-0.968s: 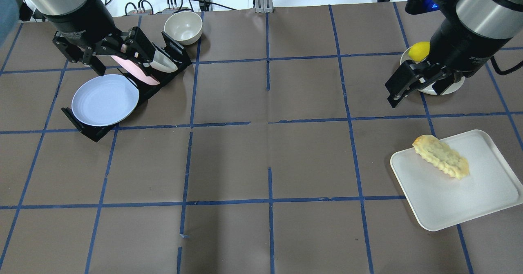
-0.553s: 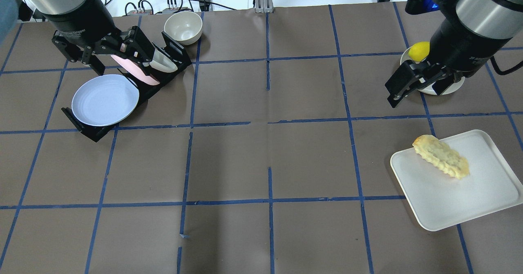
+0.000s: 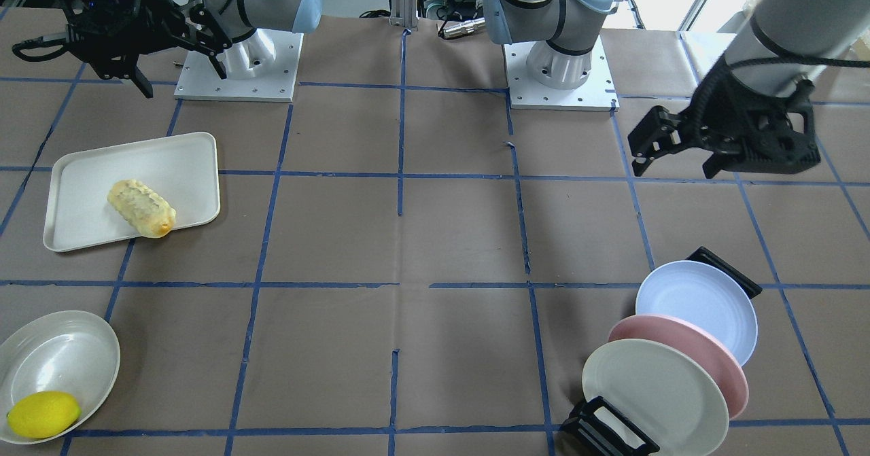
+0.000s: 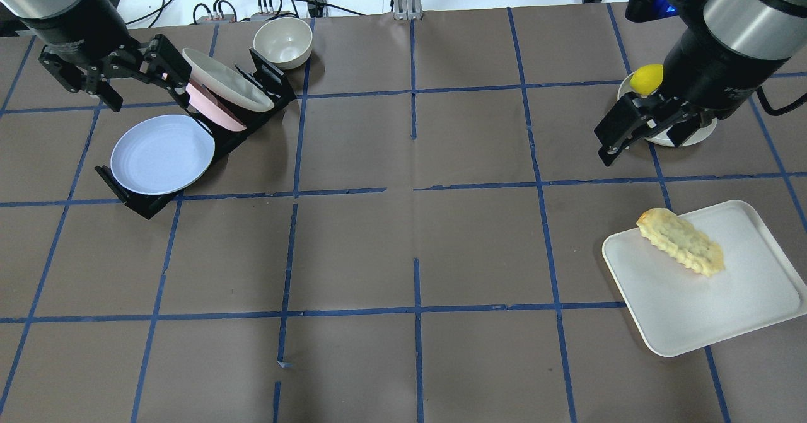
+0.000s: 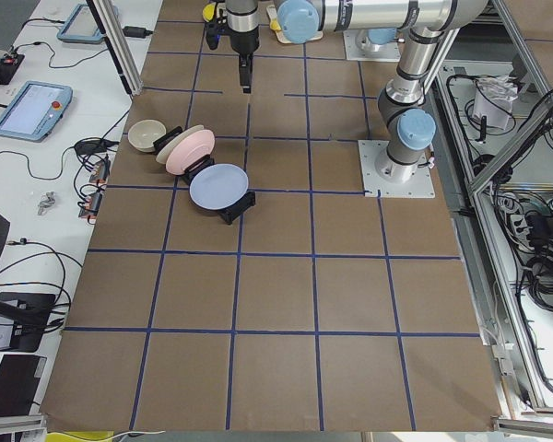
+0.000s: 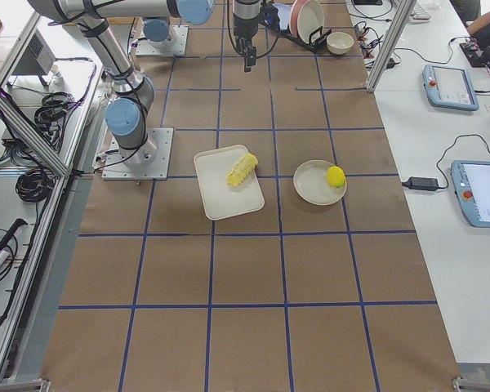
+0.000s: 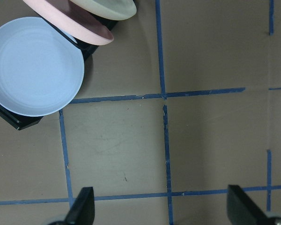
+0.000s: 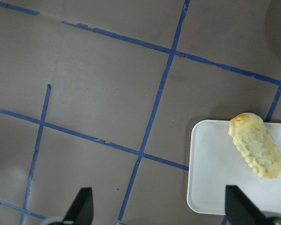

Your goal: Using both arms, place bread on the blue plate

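Note:
The bread (image 4: 681, 242) lies on a white tray (image 4: 725, 309) at the front right; it also shows in the front-facing view (image 3: 141, 208) and the right wrist view (image 8: 256, 146). The blue plate (image 4: 162, 154) leans in a black rack (image 4: 139, 202) at the back left, the frontmost of three plates; it also shows in the left wrist view (image 7: 35, 65). My left gripper (image 4: 148, 98) is open and empty, above the table just behind the rack. My right gripper (image 4: 640, 145) is open and empty, well behind the tray, apart from the bread.
A pink plate (image 4: 211, 108) and an off-white plate (image 4: 233, 86) stand in the rack behind the blue one. A white bowl (image 4: 282, 41) sits at the back. A lemon (image 4: 646, 78) lies in a shallow dish (image 4: 693, 136) under my right arm.
My left gripper has moved left and back from over the rack, so the off-white plate now shows in full. The right arm, bread and plates have not moved.

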`<action>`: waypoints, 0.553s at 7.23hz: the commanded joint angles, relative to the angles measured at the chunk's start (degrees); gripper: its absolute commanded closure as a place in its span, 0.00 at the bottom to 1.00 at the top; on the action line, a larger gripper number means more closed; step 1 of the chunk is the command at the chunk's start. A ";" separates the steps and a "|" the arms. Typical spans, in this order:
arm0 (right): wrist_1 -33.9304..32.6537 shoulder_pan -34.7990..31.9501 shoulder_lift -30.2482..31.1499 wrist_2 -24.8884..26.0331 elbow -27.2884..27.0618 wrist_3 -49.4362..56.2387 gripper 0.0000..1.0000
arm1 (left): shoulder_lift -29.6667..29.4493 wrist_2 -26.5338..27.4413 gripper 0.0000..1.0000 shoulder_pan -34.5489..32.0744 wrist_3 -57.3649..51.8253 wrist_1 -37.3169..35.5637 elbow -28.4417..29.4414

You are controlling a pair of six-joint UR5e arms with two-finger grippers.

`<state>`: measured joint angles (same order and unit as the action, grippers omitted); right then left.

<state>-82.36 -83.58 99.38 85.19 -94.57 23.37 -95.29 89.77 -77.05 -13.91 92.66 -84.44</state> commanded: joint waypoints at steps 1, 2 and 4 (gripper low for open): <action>0.01 0.08 0.02 0.07 -0.52 0.00 0.01 | -4.18 -1.78 0.00 9.77 -11.00 -0.11 -0.02; -0.08 0.17 0.02 0.07 -0.79 0.09 0.01 | -6.99 -4.23 0.00 14.34 -17.06 -0.20 0.67; -0.08 0.52 0.02 0.07 -0.88 0.09 0.01 | -14.80 -7.06 0.00 19.82 -24.37 -0.99 3.39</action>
<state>-82.43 -83.17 99.40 85.26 -95.33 23.46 -105.36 84.24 -60.51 -33.09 92.05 -82.63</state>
